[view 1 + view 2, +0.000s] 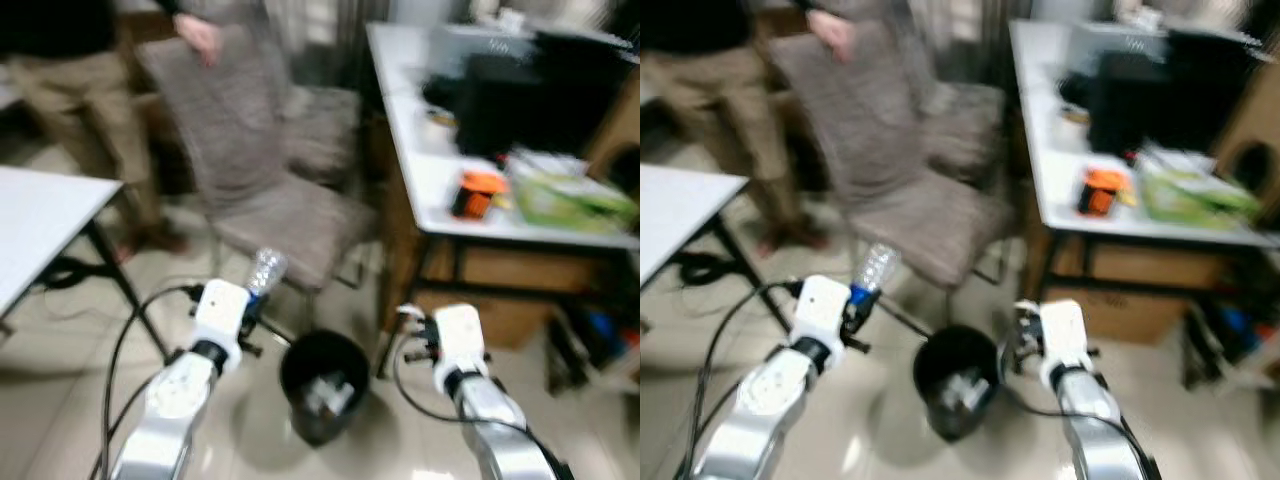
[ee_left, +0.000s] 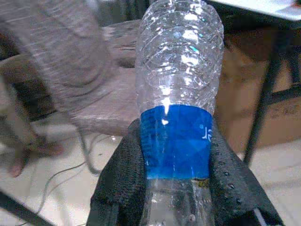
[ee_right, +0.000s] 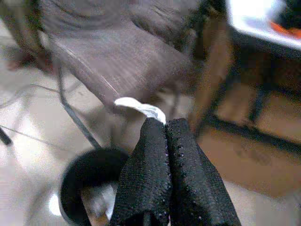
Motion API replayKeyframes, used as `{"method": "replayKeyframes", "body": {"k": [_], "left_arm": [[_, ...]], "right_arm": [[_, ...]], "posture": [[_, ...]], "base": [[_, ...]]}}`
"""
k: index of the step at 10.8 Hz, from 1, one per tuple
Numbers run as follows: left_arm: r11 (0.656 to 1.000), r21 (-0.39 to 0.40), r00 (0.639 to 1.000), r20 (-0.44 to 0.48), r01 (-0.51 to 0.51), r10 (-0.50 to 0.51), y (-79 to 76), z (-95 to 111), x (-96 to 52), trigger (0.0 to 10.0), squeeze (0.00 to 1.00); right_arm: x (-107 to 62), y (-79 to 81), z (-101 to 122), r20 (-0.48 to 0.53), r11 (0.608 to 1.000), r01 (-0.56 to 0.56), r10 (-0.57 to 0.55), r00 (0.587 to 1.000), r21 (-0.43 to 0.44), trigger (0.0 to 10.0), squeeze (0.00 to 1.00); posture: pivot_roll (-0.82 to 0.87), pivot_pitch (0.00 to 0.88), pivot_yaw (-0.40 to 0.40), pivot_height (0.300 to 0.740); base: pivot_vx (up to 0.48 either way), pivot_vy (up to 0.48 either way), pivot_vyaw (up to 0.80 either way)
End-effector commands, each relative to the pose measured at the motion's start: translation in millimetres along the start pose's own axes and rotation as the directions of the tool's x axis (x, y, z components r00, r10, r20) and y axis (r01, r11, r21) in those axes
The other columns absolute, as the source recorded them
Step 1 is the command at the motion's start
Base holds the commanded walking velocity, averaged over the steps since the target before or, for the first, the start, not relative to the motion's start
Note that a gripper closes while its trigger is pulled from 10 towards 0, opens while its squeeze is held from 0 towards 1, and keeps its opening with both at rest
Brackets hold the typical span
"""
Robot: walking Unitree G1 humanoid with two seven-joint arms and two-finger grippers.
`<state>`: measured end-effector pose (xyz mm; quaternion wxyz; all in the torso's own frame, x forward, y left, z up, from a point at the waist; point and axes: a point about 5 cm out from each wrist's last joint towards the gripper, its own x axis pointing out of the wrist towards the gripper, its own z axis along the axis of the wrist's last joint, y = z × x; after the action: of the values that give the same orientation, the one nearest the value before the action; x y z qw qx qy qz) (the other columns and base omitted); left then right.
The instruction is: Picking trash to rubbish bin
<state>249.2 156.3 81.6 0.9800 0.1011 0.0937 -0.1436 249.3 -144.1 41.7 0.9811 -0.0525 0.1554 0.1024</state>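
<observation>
Left gripper (image 2: 176, 188), raised left of the black rubbish bin (image 1: 322, 385), has its fingers (image 2: 120, 183) clenched on a clear plastic bottle (image 2: 178, 94) at the blue label. Right gripper (image 3: 164, 129), right of the bin, pinches a white paper scrap (image 3: 141, 108). Risk: neither item hangs over the bin mouth, so release here would likely drop both on the floor.

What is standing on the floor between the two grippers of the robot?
In the left eye view, the black rubbish bin stands between the left gripper, shut on a plastic bottle, and the right gripper.
</observation>
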Motion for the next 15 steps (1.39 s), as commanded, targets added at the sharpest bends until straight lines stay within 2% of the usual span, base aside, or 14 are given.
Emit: {"method": "replayKeyframes", "body": {"k": [1, 5, 8, 11, 15], "left_arm": [[1.0, 0.014, 1.0, 0.004, -0.001, 0.001, 1.8, 2.2, -4.3, 10.0, 0.0], [1.0, 0.03, 0.999, -0.047, -0.008, 0.01, 5.1, -2.4, -32.0, 10.0, 0.0], [0.999, 0.05, 0.997, -0.07, 0.016, -0.012, 4.1, -1.1, -39.0, 10.0, 0.0], [0.993, 0.101, 0.995, -0.088, 0.058, -0.049, 5.3, 2.9, -48.3, 10.0, 0.0], [0.976, 0.17, 0.989, -0.085, 0.133, -0.12, 10.1, 15.4, -52.8, 10.0, 0.0]], "right_arm": [[4.6, 9.5, -0.3, -0.009, 0.998, -0.059, 0.059, 0.998, -0.001, 10.0, 0.0], [22.8, 28.4, -21.5, -0.091, 0.986, -0.165, 0.162, 0.983, -0.026, 10.0, 0.0], [33.3, 34.7, -27.5, -0.117, 0.975, -0.218, 0.212, 0.97, -0.042, 10.0, 0.0], [42.9, 34.8, -31.3, -0.14, 0.975, -0.221, 0.216, 0.966, -0.015, 10.0, 0.0], [53.7, 43.8, -29.4, -0.166, 0.967, -0.248, 0.236, 0.957, -0.056, 10.0, 0.0]], "posture": [[-0.07, 0.004, -0.059, 0.74], [-0.01, 0.101, -0.065, 0.74], [0.0, 0.15, -0.054, 0.74], [0.03, 0.201, -0.054, 0.74], [0.04, 0.234, -0.031, 0.74]], "base": [[0.379, 0.0, 0.0], [0.373, 0.0, 0.0], [0.354, 0.0, 0.0], [0.0, 0.0, 0.0], [0.0, 0.0, 0.0]]}}
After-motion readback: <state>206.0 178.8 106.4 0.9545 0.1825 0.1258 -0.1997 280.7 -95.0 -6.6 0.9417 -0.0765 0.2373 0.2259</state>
